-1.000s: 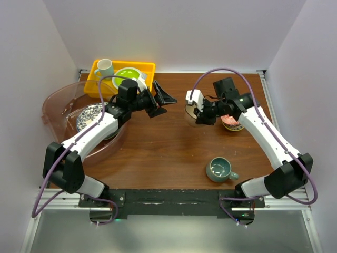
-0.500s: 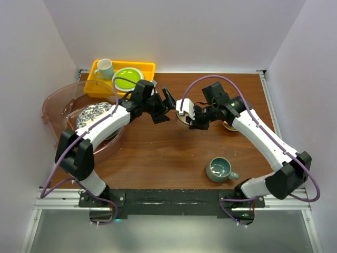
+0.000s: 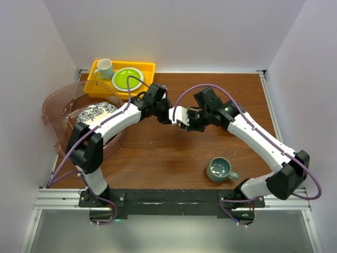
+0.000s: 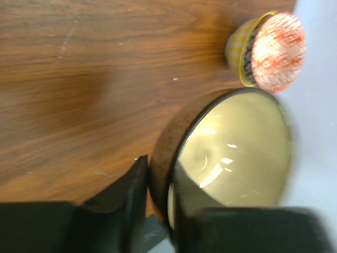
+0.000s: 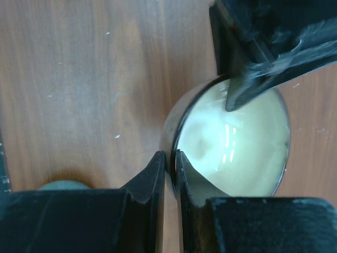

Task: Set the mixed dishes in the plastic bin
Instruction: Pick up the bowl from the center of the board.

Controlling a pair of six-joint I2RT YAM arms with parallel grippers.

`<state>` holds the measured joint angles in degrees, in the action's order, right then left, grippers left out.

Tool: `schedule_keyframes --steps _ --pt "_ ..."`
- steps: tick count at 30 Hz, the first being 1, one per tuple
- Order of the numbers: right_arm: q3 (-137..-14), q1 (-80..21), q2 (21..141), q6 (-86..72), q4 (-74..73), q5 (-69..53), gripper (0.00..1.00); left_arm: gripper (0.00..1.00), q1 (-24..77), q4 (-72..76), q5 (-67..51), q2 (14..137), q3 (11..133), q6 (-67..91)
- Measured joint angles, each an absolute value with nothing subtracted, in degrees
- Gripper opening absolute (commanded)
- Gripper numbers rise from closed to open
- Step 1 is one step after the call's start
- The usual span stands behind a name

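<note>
The cream-tan bowl (image 4: pixel 237 142), brown outside, hangs tilted above the middle of the table. My right gripper (image 5: pixel 171 158) is shut on its rim, one finger inside and one outside. My left gripper (image 4: pixel 158 174) is shut on the rim at another spot; its finger (image 5: pixel 247 79) shows in the right wrist view. In the top view the two grippers, left (image 3: pixel 169 115) and right (image 3: pixel 181 118), meet and hide the bowl. A small reddish bowl (image 4: pixel 268 50) stands on the table beyond. The teal mug (image 3: pixel 220 169) sits front right. The plastic bin (image 3: pixel 55 113) at the left holds a patterned plate (image 3: pixel 97 112).
A yellow tray (image 3: pixel 145 67) at the back left carries a white mug (image 3: pixel 104 67) and a lime-green plate (image 3: pixel 126 78). White walls stand round the brown table (image 3: pixel 158 153) on three sides.
My left arm came down over the table and closed its open jaws on the bowl's rim. My right arm carried the bowl leftward to meet it.
</note>
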<state>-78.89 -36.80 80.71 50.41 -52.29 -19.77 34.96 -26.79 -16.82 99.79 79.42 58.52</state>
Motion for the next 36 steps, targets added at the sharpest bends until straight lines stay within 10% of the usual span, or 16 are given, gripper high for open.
schedule_keyframes --steps 5,17,36 --pt "-79.00 -38.35 80.62 52.56 -49.84 -19.66 0.01 0.00 35.42 -28.71 -14.83 100.51 79.42 55.59" --pt "-83.88 -37.39 80.60 49.23 -53.04 -28.23 0.84 0.00 34.79 -29.45 -11.16 95.07 79.50 49.76" --pt "-95.15 -23.27 79.24 37.41 -55.42 -52.60 0.93 0.00 23.90 -35.48 -2.92 75.20 77.95 37.69"
